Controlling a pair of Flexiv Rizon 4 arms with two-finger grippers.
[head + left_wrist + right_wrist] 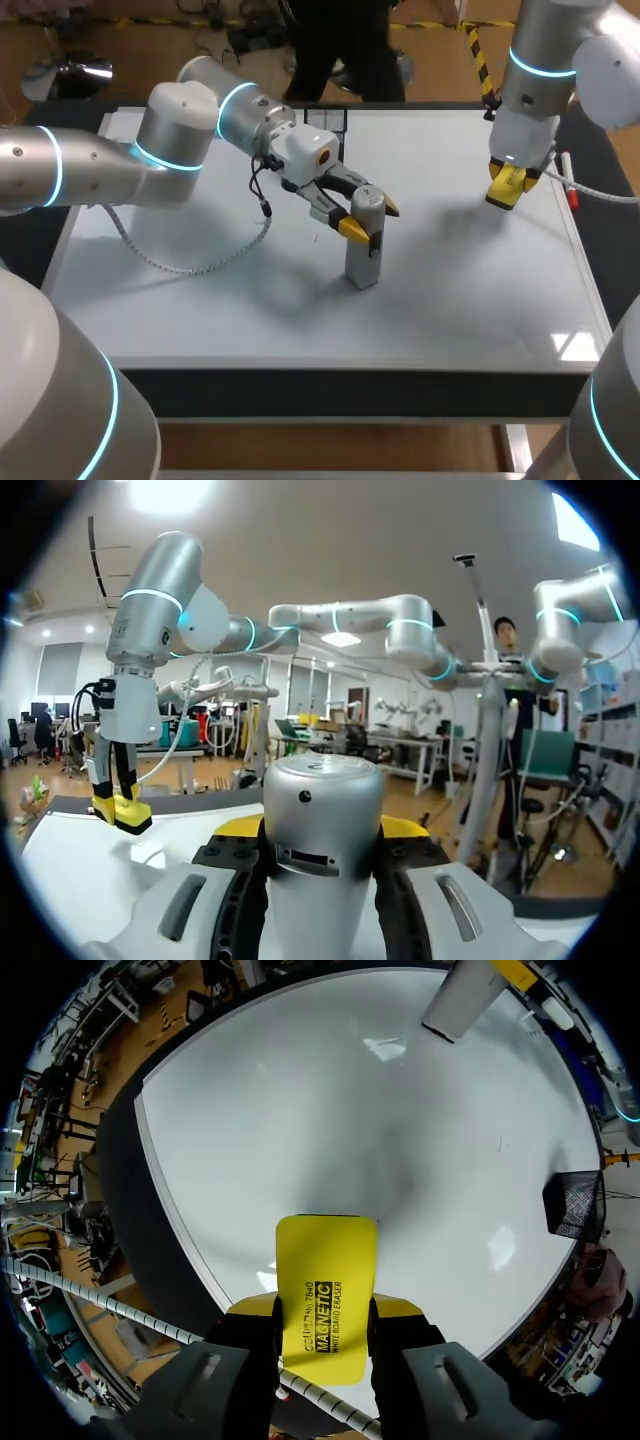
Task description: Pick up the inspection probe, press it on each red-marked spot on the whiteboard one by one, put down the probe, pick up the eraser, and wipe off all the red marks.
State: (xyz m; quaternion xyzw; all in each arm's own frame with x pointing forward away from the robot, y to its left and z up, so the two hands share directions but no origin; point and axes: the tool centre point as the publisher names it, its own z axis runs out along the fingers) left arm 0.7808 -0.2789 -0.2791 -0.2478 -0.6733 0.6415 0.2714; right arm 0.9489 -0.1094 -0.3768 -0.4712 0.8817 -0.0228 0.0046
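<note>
The left pincer is closed on the silver probe, which stands upright on the whiteboard near its middle. The right pincer grips the yellow eraser between both fingers. It hangs over the board's right side, well apart from the probe.

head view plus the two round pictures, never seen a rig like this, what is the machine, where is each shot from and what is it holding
It is a two-armed robot working over a white whiteboard. The head view looks down from above and behind the robot. Each round picture comes from a camera on one arm's wrist, looking out along that arm's yellow-tipped gripper. The left gripper is shut on a silver cylindrical probe, which stands upright with its lower end at the board. The right gripper is shut on a flat yellow eraser, over the board's right side.
</note>
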